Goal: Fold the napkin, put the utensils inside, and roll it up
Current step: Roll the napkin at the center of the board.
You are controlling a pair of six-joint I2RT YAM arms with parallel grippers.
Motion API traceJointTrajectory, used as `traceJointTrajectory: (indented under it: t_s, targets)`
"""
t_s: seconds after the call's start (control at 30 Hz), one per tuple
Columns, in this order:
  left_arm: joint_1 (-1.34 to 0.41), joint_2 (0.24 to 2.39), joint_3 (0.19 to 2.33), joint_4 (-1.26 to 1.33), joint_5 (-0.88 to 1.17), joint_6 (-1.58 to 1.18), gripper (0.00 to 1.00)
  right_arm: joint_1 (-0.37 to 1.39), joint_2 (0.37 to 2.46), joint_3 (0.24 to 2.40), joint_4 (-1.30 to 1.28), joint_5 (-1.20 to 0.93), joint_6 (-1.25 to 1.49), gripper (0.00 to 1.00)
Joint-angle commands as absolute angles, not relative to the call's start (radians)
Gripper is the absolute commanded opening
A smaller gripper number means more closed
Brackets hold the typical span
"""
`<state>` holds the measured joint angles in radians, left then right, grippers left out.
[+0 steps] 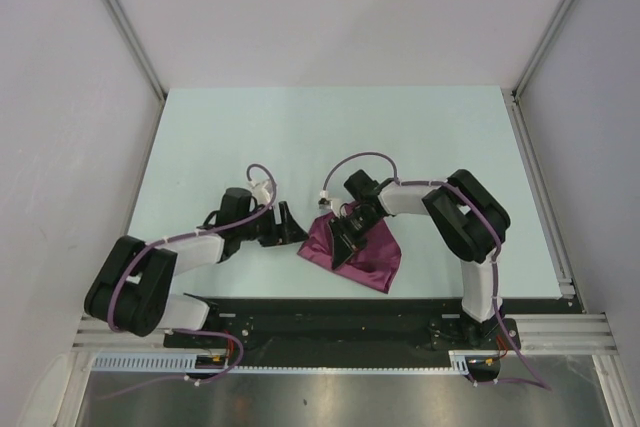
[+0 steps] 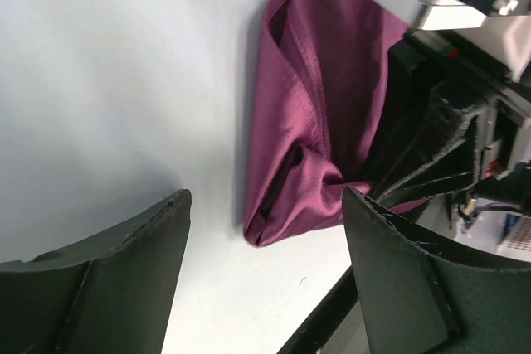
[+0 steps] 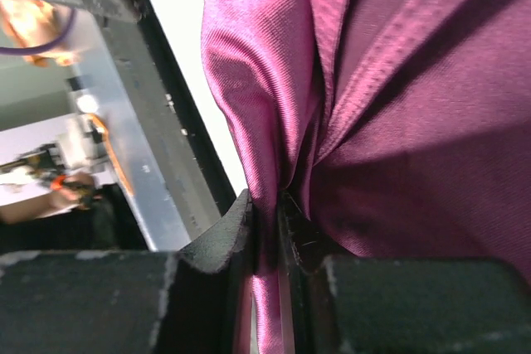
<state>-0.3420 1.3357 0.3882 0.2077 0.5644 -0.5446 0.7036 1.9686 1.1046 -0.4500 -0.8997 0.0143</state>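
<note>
**Top view.** The napkin (image 1: pixel 362 257) lay bunched on the table (image 1: pixel 300 127), its long axis running, as far as this small view allowed, from far-left to near-right. The right gripper (image 1: pixel 345 237) stood directly over the napkin's left half, pointing down and toward the near side. The left gripper (image 1: pixel 290 225) sat just left of the napkin's left edge, facing it and not touching it. The right arm was the nearer to the napkin, being already upon it. No utensil could be seen.

**Left wrist view.** The left gripper (image 2: pixel 265 205) had its fingers (image 2: pixel 124 279) wide apart with nothing between them. The napkin (image 2: pixel 307 113) lay ahead of the opening and slightly toward the right finger, as a long strip leading away from the camera. Its nearest corner ended just short of the fingertips. The right gripper (image 2: pixel 377 181) met the napkin's right side, where the cloth gathered into a pucker.

**Right wrist view.** The right gripper (image 3: pixel 265 225) was closed tight on a narrow pinched ridge of the napkin (image 3: pixel 398 122). The ridge ran straight out from the jaws, and the rest of the cloth spread to the right of it. A hemmed edge crossed diagonally above the ridge.

**Finding.** Any coming fold would likely turn on that pinched ridge, with the left gripper placed to take the napkin's free left edge.
</note>
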Motion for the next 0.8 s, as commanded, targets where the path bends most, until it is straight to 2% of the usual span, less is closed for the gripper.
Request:
traceJointTrajectory:
  t_s: [0.0, 0.13, 0.4, 0.5, 0.53, 0.6, 0.63, 0.67, 0.7, 0.77]
  targets:
    - [-0.359, 1.414, 0.391, 0.324, 0.607, -0.571, 0.79, 0.672, 2.009, 1.126, -0.451, -1.011, 0.003, 0.14]
    - [-0.405, 1.483, 0.41, 0.383, 0.621, -0.6, 0.76, 0.657, 2.037, 1.129, -0.448, -1.014, 0.003, 0.13]
    - [-0.452, 1.555, 0.437, 0.393, 0.629, -0.617, 0.59, 0.64, 2.069, 1.138, -0.44, -1.009, -0.021, 0.13]
    - [-0.465, 1.575, 0.451, 0.393, 0.635, -0.62, 0.45, 0.638, 2.071, 1.14, -0.44, -0.997, -0.023, 0.13]
    - [-0.466, 1.578, 0.456, 0.387, 0.635, -0.62, 0.35, 0.637, 2.068, 1.141, -0.442, -0.993, -0.021, 0.14]
    - [-0.466, 1.575, 0.466, 0.359, 0.623, -0.614, 0.22, 0.637, 2.053, 1.146, -0.442, -0.976, -0.017, 0.18]
    - [-0.466, 1.574, 0.471, 0.347, 0.615, -0.609, 0.1, 0.637, 2.043, 1.149, -0.448, -0.968, -0.011, 0.21]
    - [-0.466, 1.572, 0.474, 0.335, 0.612, -0.607, 0.05, 0.635, 2.03, 1.154, -0.452, -0.96, -0.008, 0.27]
    - [-0.466, 1.569, 0.483, 0.313, 0.606, -0.6, 0.01, 0.632, 1.999, 1.167, -0.462, -0.928, -0.005, 0.33]
    - [-0.466, 1.571, 0.492, 0.293, 0.604, -0.591, 0.0, 0.634, 1.953, 1.184, -0.485, -0.885, 0.017, 0.46]
